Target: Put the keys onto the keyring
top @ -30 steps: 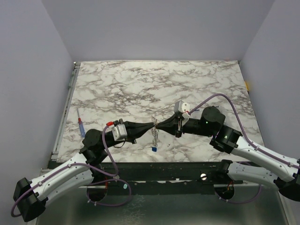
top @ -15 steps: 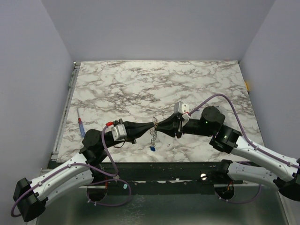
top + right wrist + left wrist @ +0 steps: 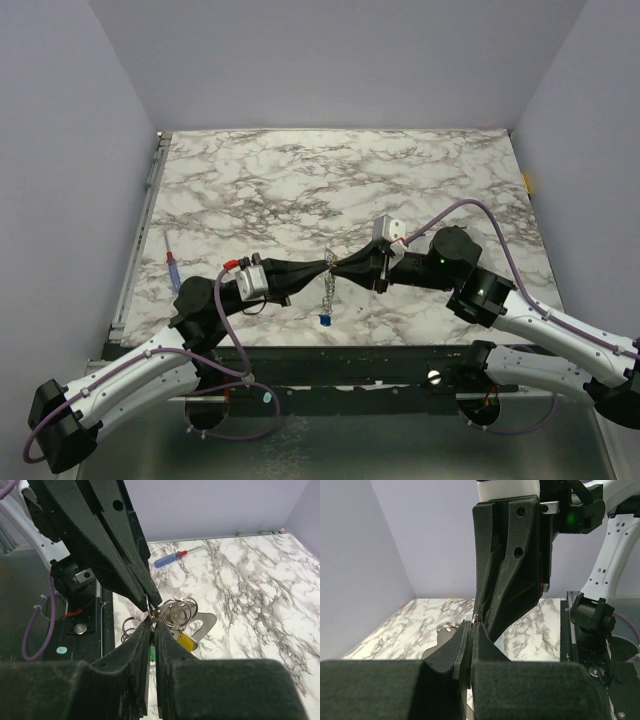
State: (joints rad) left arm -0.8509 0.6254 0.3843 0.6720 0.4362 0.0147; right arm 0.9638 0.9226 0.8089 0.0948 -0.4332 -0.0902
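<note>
Bright, even light falls from above on the marble table. Shadows under the arms are soft and faint, with no harsh glare. The top view is sharp, though the keyring is too small to resolve. In the wrist views, the near parts of the left claw and right claw are dark and blurred.

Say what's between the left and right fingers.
The keyring, with keys: its small rings sit where the tips meet, chain hanging below. Right wrist and top views.
</note>
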